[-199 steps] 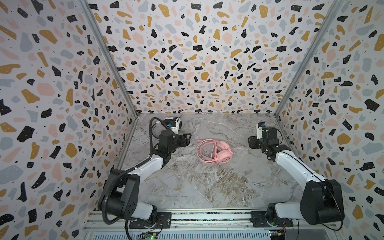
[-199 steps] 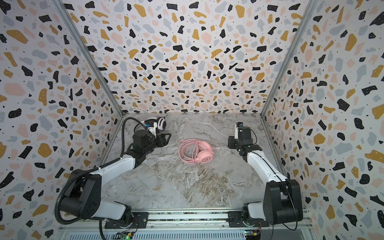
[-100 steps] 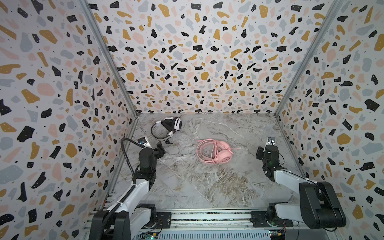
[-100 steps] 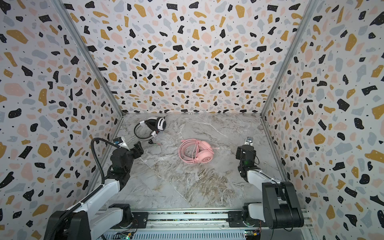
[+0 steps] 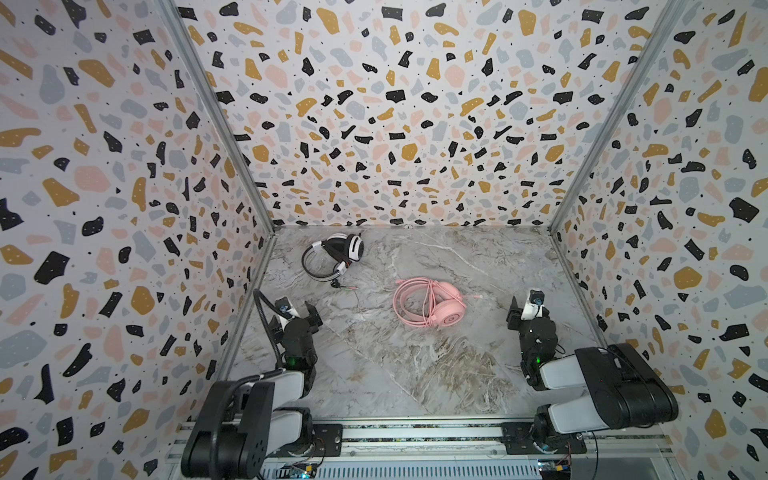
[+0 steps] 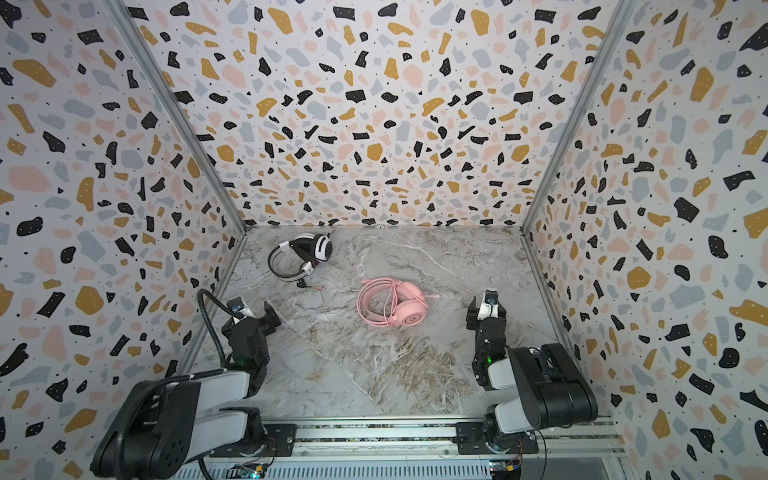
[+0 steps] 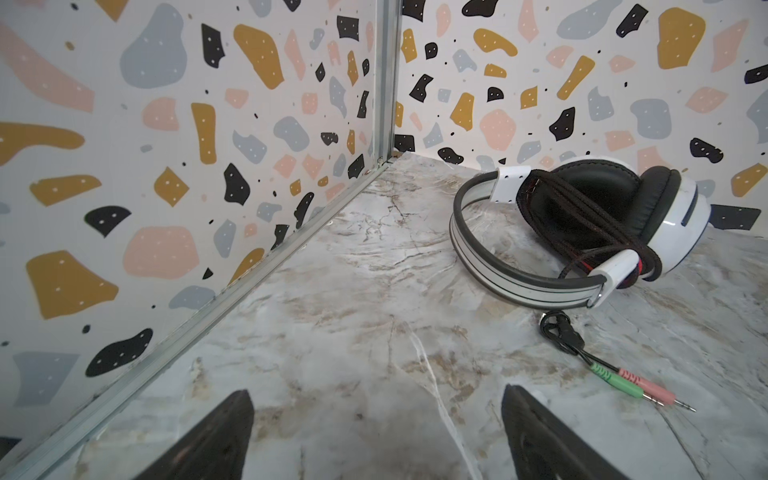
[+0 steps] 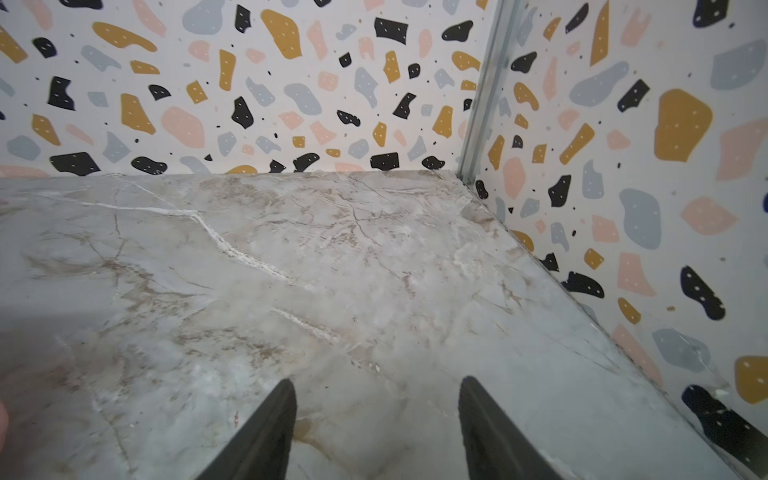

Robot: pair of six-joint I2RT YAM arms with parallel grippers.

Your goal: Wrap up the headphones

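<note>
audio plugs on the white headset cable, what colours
The plugs are green and pink, clearest in the left wrist view.

The white-and-black headset (image 5: 334,257) lies on its side near the far left corner of the worktop (image 5: 478,266), its black cable (image 7: 582,208) bundled across the earcups and its green and pink plugs (image 7: 623,380) trailing loose, while the pink headset (image 5: 436,307) lies flat near the middle, its pink cable (image 5: 397,303) looped around it.

One headset (image 5: 351,248) lies back-left on the table (image 5: 457,374), the other headset (image 5: 445,311) centrally

No readable text, label or number; round emblem (image 5: 451,319) on pink headphones (image 5: 436,305) earcup, illegible
</note>
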